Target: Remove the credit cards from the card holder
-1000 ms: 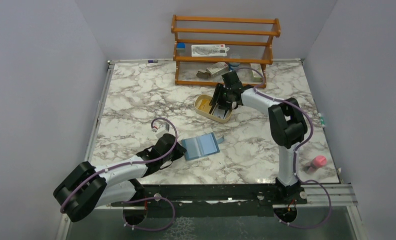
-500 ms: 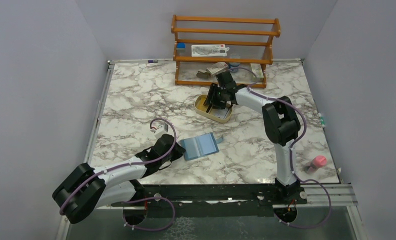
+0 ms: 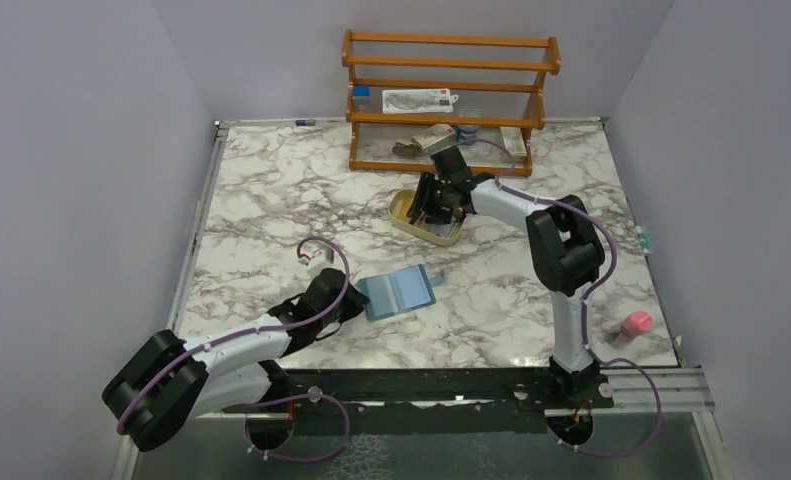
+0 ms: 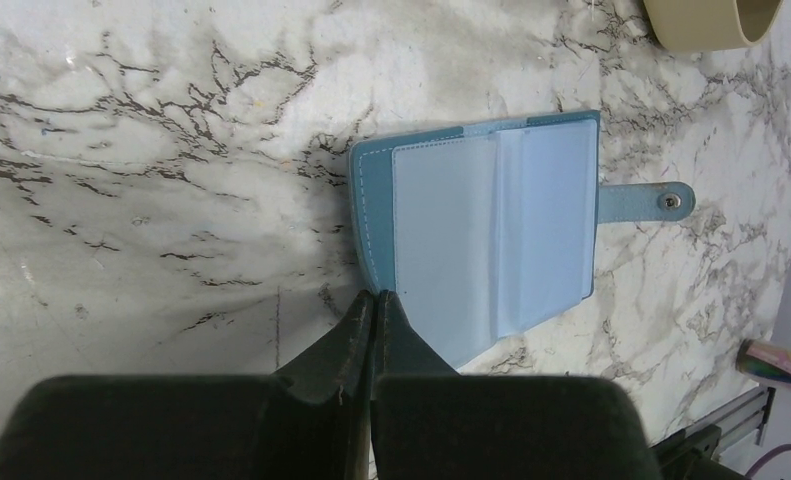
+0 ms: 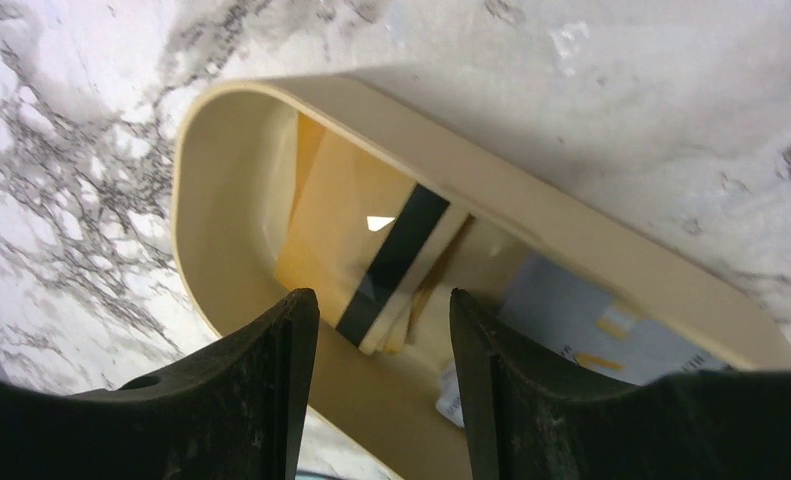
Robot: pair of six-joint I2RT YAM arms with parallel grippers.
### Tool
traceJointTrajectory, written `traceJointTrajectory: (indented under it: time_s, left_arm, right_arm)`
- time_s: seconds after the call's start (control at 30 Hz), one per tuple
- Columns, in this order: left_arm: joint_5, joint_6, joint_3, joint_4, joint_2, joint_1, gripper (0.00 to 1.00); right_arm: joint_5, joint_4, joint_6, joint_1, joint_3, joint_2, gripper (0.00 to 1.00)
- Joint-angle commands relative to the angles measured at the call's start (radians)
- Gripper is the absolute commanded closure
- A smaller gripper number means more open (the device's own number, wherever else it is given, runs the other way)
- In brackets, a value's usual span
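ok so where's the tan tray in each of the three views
Top external: the tan tray sits centre-far on the table, in front of the wooden rack, under the right gripper.
Left wrist: only its rim shows, cut off at the top right corner.
Right wrist: it fills the middle, a dark-striped card lying inside between the open fingers.
Shared landmark: the marble tabletop, in all three.

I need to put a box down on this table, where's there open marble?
Bare marble spans the far left corner, left of the wooden rack, and lies between the card holder and the pink object. It's crowded around the tan tray, under the right gripper.
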State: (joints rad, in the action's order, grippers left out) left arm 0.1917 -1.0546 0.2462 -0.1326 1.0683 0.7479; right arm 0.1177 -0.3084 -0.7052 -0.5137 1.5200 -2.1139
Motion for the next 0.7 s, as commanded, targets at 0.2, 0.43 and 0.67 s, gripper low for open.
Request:
traceJointTrajectory:
  time_s: [0.2,0.43,0.67]
  left_arm:
    - [0.001,0.033,0.033,0.041,-0.038,-0.008,1.0]
    - [-0.017,0.055,0.081,0.049,-0.034,-0.008,1.0]
    - [0.026,0.157,0.222,0.159,-0.011,-0.005,1.0]
  right_arm:
    - [-0.087,-0.045,0.042,-0.005,-0.055,0.118,0.43]
    - [-0.041,0.108,0.181,-0.005,-0.039,0.274,0.39]
    - [0.09,0.124,0.291,-0.036,-0.162,0.435,0.37]
